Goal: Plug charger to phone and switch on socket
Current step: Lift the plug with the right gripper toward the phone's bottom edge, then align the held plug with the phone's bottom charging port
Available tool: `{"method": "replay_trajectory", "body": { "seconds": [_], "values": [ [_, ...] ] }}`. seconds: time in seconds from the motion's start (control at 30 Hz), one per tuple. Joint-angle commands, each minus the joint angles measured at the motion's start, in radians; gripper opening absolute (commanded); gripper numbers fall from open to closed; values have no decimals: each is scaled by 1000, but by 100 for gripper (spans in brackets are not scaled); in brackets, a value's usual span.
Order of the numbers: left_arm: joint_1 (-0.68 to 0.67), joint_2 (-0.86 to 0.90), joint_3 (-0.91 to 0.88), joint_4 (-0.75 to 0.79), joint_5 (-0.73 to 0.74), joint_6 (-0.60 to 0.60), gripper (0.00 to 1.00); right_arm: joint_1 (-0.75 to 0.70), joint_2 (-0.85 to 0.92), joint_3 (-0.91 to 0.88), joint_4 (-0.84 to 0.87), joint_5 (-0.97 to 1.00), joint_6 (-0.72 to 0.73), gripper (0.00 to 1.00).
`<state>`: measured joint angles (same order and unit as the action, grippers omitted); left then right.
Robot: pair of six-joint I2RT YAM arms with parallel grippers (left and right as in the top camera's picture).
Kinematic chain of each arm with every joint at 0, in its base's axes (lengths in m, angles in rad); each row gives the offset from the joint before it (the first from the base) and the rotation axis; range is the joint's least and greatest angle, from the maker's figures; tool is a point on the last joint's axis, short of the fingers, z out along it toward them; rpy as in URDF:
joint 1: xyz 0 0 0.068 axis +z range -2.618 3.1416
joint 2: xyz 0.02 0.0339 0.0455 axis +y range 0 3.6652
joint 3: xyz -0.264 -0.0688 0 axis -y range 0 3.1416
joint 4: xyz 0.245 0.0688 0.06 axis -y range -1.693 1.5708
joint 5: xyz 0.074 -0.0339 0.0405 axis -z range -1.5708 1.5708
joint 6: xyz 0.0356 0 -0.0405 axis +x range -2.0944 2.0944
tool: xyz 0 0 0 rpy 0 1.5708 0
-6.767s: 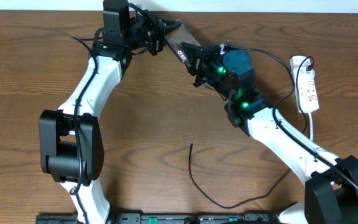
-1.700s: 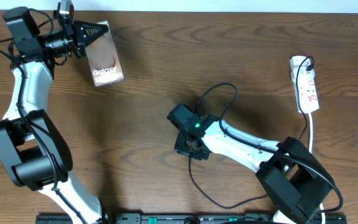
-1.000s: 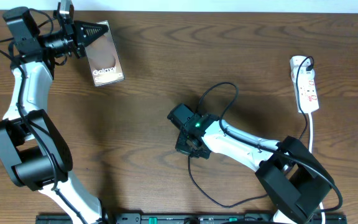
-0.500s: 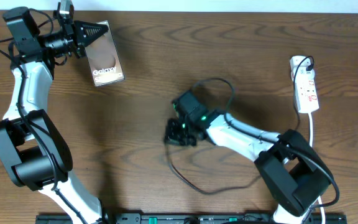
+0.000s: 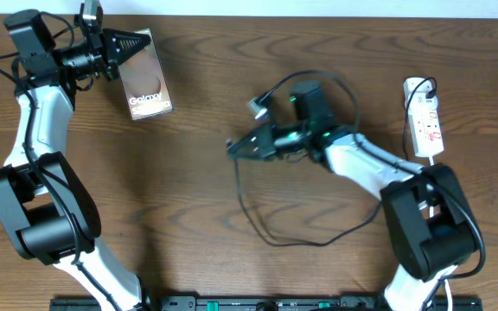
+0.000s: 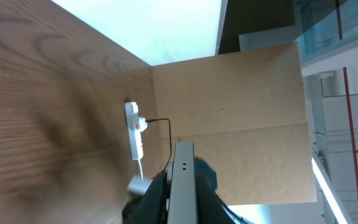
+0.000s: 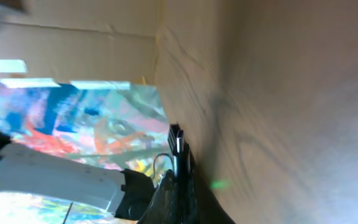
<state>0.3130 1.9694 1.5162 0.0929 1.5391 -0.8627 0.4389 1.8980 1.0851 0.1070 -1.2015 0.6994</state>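
Two tools, both clamped down! At ten o'clock on the desk [image 5: 232,78], the left tool [image 5: 132,41] pinches the phone [image 5: 148,84] by its upper edge, Galaxy lettering showing. Near the centre, the right tool [image 5: 234,147] is pressed tight on the charger [image 5: 266,238], whose plug tip [image 7: 176,140] pokes out past the fingers while the black lead loops toward six o'clock. The white socket [image 5: 427,117] lies at three o'clock, well apart.

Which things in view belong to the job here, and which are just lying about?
Job:
- phone, in left end effector
- charger, tip in right end effector
- socket

Just there:
- cardboard panel
- wooden table
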Motion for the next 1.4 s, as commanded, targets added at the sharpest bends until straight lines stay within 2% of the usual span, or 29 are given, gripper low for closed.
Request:
{"method": "replay_trajectory", "body": {
  "seconds": [0.0,0.2,0.33,0.43,0.6,0.83,1.07,1.27,1.37],
  "values": [
    [3,-10,1,3,20,6,7,-74,53,0,91,-193,-43,1],
    [-4,-10,1,3,20,18,7,-103,110,0,214,-253,18,1],
    [-32,-10,1,3,12,25,7,-67,113,0,257,-253,42,1],
    [-64,-10,1,10,-28,32,7,-34,113,0,341,-248,121,1],
    [-122,-10,1,141,-102,30,7,7,113,0,484,-238,198,1],
    [-179,-10,2,435,-200,-150,8,40,113,0,620,-194,272,1],
    [-192,-10,2,531,-246,-299,7,41,113,0,782,-74,398,1],
    [-193,-10,2,673,-219,-419,7,42,113,0,1036,-56,531,1],
    [-197,-10,2,738,-198,-452,7,42,113,0,1102,-45,571,1]
  ]
}}
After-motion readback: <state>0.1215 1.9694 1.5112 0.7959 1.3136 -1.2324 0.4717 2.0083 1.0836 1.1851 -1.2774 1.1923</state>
